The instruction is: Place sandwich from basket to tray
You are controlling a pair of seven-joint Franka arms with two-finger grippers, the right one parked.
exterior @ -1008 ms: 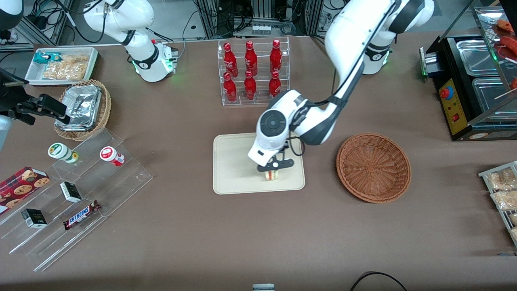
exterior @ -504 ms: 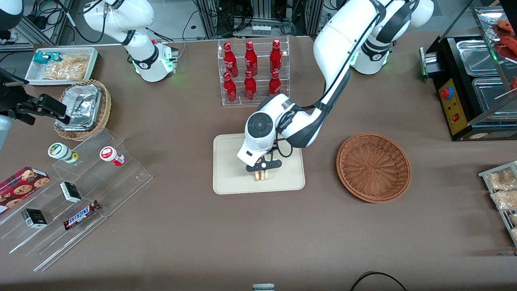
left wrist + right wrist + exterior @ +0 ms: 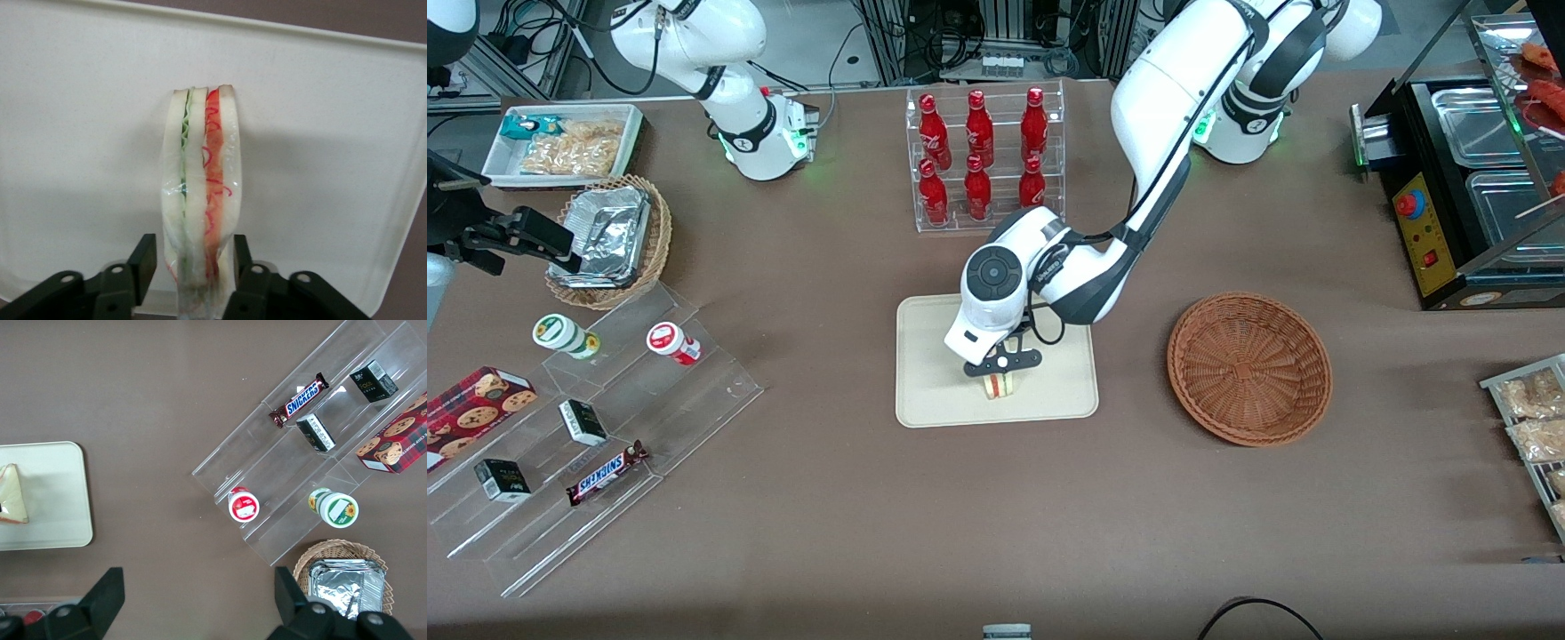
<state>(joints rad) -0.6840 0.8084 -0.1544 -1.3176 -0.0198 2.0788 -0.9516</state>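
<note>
Sandwich [image 3: 200, 193] on edge over cream tray [image 3: 934, 391], pincer [image 3: 1001, 377] clamping it; wicker basket [image 3: 1249, 367] empty.

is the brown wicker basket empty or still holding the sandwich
Empty: the basket shows only bare weave. The sandwich is over the tray, clamped in the gripper.

Front camera: high above the table [image 3: 827, 498], looking steeply down at both arms, far off. Left wrist camera: very near, facing down past the gripper [image 3: 189, 267] onto the tray [image 3: 333, 100]. Right wrist camera: looks straight down at the table from higher up. All three share the tray and sandwich [image 3: 1001, 385].
</note>
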